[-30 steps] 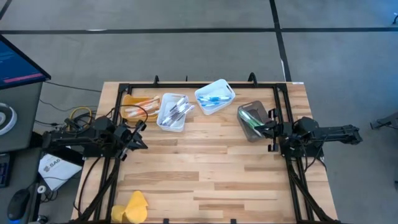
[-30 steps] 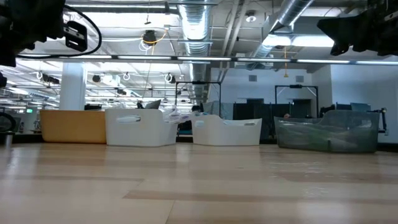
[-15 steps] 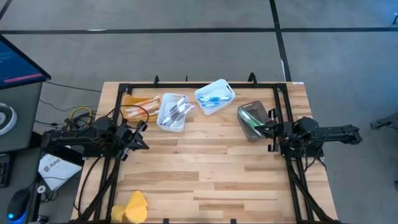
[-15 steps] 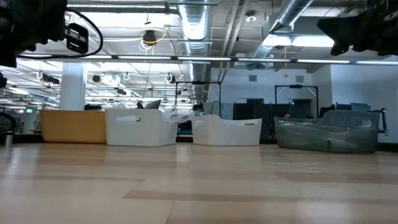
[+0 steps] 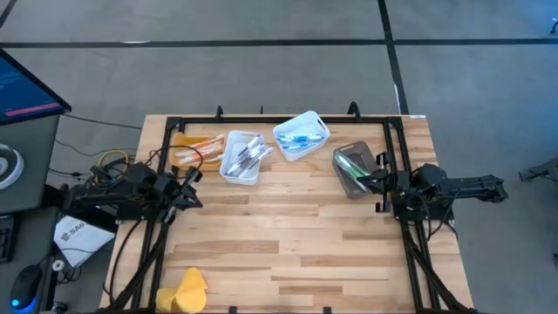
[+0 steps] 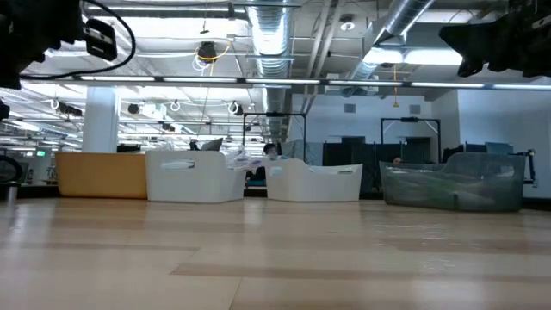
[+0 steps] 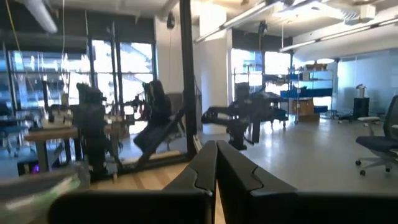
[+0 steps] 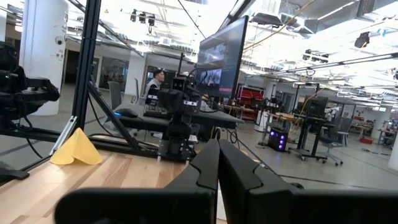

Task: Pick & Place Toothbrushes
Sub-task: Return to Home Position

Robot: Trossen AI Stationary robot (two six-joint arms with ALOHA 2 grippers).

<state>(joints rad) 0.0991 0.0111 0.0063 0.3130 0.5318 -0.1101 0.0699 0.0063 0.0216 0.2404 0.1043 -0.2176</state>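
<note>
Left gripper (image 5: pixel 193 181) fingers pressed together, empty, raised off the table (image 5: pixel 288 244) at its left side. Right gripper (image 5: pixel 376 183) same: closed, empty, just beside the grey bin (image 5: pixel 356 148). Toothbrushes (image 5: pixel 247 155) lie in the orange bin (image 5: pixel 177 139), both white bins (image 5: pixel 240 180) and the grey one, along the far edge.

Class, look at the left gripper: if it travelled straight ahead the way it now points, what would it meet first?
Nothing close. The left gripper, fingers shut, points across the bare table at the right arm, probably the first thing met, though depth is unclear.
</note>
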